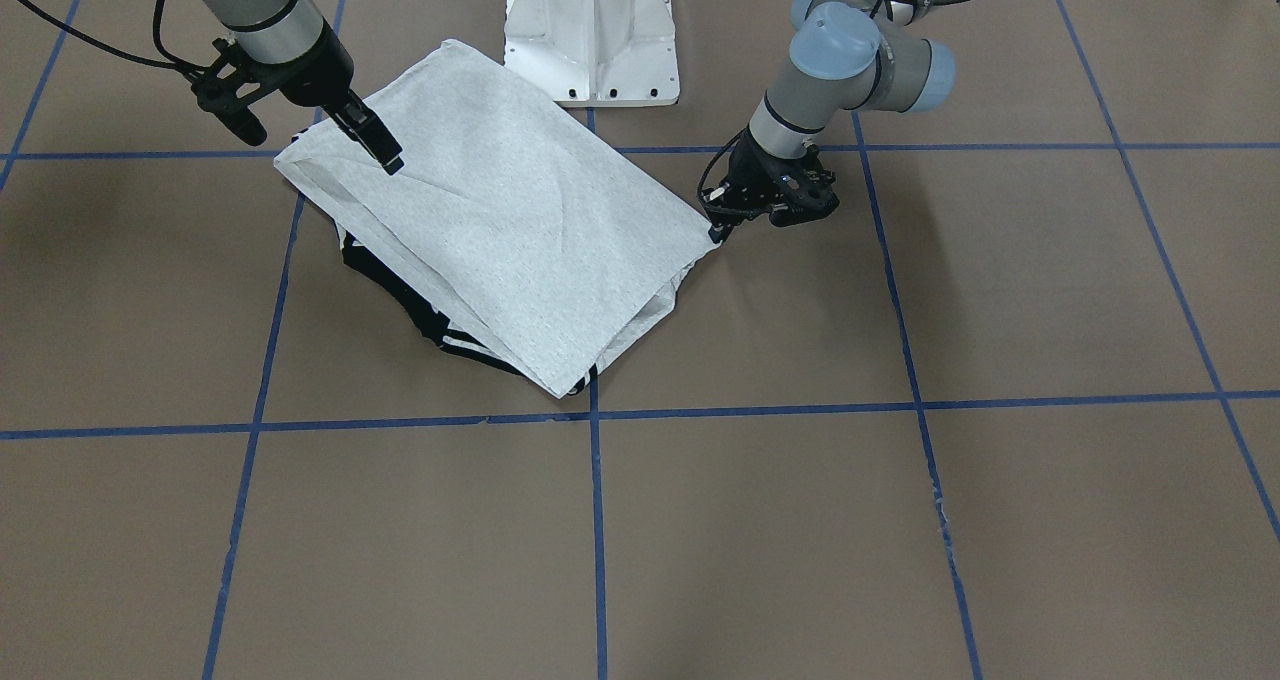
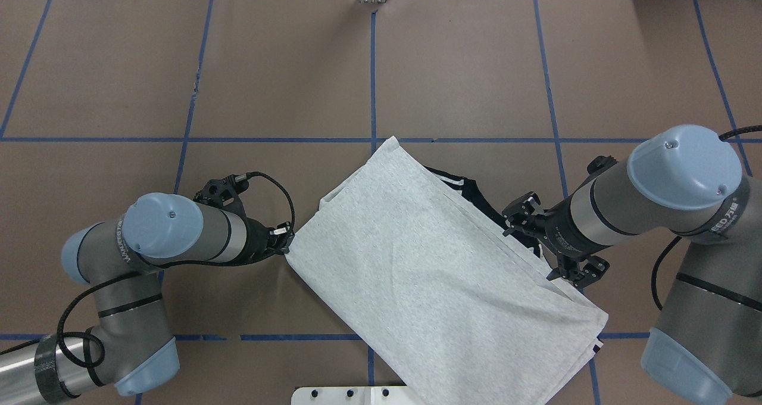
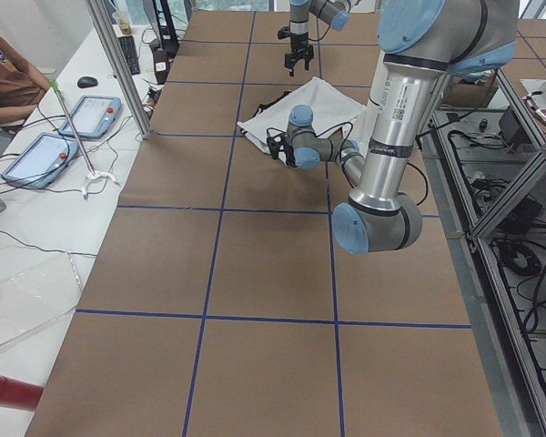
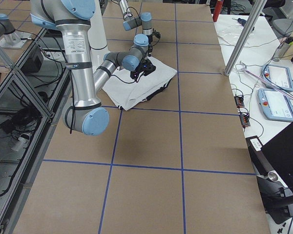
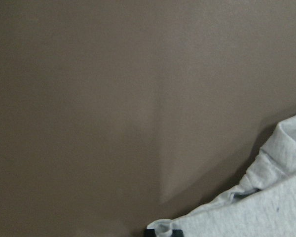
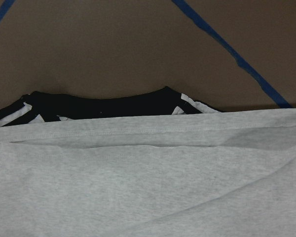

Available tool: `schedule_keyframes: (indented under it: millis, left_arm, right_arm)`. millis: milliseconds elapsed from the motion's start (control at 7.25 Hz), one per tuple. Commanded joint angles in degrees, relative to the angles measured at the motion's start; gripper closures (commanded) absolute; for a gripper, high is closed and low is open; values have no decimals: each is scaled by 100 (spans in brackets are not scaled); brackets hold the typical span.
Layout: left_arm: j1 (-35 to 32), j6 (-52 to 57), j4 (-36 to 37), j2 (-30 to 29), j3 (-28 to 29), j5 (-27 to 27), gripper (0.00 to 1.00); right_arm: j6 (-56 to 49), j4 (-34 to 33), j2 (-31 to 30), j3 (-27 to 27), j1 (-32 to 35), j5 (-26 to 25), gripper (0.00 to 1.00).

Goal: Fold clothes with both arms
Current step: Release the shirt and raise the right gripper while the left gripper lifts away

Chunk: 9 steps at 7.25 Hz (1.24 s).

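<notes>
T-shirt lies folded in a slanted rectangle mid-table, black collar poking out. Left gripper sits at one corner, maybe anchoring it, though I can't tell if it's gripping. Right gripper hovers parted over the opposite edge, probably lining up the next fold.

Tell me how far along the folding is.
Done: the T-shirt lies folded over into a rectangle, black trim peeking out one edge. In hand: left tool at a corner, right tool over the opposite end; grips unclear. Left: likely another fold.
</notes>
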Motion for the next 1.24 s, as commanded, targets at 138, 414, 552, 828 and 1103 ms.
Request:
schedule_keyframes:
  millis: [138,414,552,828,1103]
  left_arm:
    - [-1037,945,249,-983,1128,283,100]
    - [-1758,947,-13,-2197,2685,373,100]
    - [-1944,930,-502,-2646,3423,382,100]
    - [-2068,921,-1068,-3300,4588,662,94]
    - [-2086,921,-991,-2926,3754,375,50]
  right_arm:
    - [77,15,96,-10,-7,-52,0]
    - [86,7,167,-28,63,-218,0]
    - [86,7,176,-28,55,-393,0]
    - [86,-2,621,-150,28,-684,0]
    - [95,-11,1010,-484,-321,-1157,0]
